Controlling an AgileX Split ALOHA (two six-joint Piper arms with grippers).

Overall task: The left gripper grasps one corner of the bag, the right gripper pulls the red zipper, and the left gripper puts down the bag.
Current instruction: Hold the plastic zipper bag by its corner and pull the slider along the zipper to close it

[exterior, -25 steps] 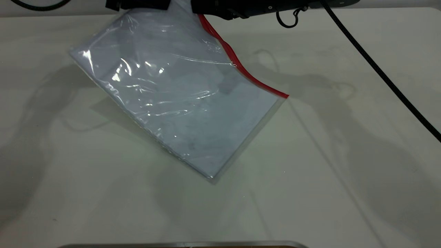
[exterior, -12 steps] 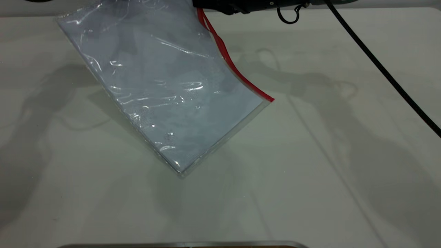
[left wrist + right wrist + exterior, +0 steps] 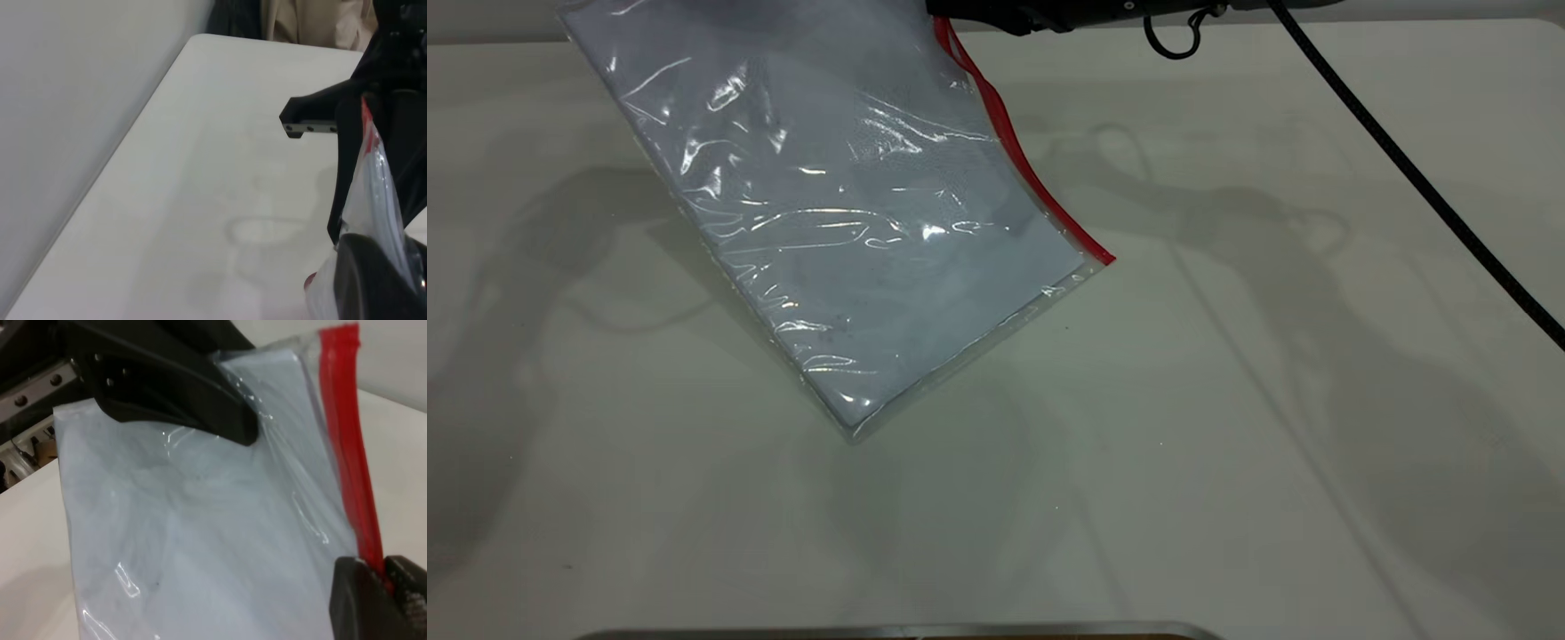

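The bag [image 3: 854, 222], clear and bluish-white, hangs slanting from the top edge of the exterior view, with its lowest corner [image 3: 854, 434] near the table. The red zipper [image 3: 1032, 169] runs down the bag's right edge and splits into two tracks near the top. My right gripper [image 3: 943, 13] is shut on the red zipper [image 3: 347, 440] in the right wrist view [image 3: 385, 577]. My left gripper [image 3: 227, 420] is out of the exterior view. It is shut on the bag's top edge by the red-ended corner [image 3: 333, 337], and it also shows in the left wrist view [image 3: 363, 267].
The white table [image 3: 1272, 400] lies under the bag. The right arm's braided cable [image 3: 1405, 178] crosses its right side. A metal edge [image 3: 898, 631] runs along the near border. A wall [image 3: 67, 133] stands along one table side.
The bag has been lifted and has swung left, and its lowest corner has moved left and up. The left gripper has left the exterior view. The zipper shows two tracks near the top.
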